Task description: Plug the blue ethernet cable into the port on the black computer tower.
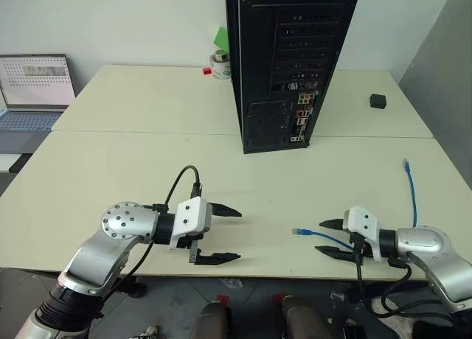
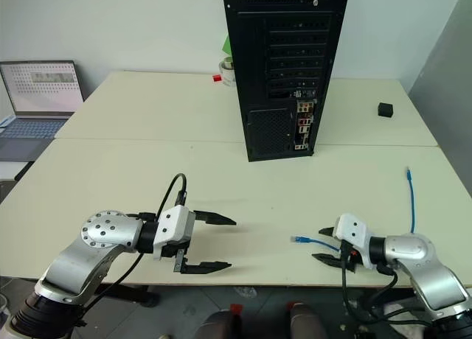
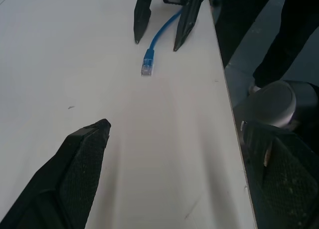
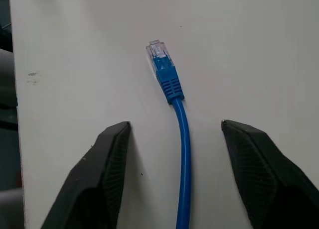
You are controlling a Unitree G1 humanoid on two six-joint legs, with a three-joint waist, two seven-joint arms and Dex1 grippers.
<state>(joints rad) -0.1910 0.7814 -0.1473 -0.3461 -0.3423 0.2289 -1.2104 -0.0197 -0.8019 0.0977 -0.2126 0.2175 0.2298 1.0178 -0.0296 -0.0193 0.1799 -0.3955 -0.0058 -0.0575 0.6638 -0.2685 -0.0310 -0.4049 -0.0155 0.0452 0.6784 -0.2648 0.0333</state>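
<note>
Two black fingers of my right pincer (image 1: 330, 239) stand apart on either side of the thin bright blue ethernet cable (image 4: 183, 154), which runs between them without touching either; nothing is clamped yet. The cable's long axis runs almost along the pincer's own pointing line, with the small clear plastic plug (image 4: 157, 51) lying just ahead of the fingertips on the pale counter (image 1: 147, 162), near its front edge. My left pincer (image 1: 225, 235) is also apart and empty, hovering well to the left, so the right arm is plainly the nearer one. Judgement: closing the right fingers here would catch the cord behind the plug's blue boot. From the grasp point the cord passes under my right wrist, curves away along the right side of the counter and ends at a second plug (image 1: 405, 163). The tall black metal computer tower (image 1: 287, 59) stands well apart at the back of the counter, rear face toward me. Its port sits somewhere in the column of small coloured connectors (image 1: 302, 118), too small to single out, and the tower's top is cut off.
</note>
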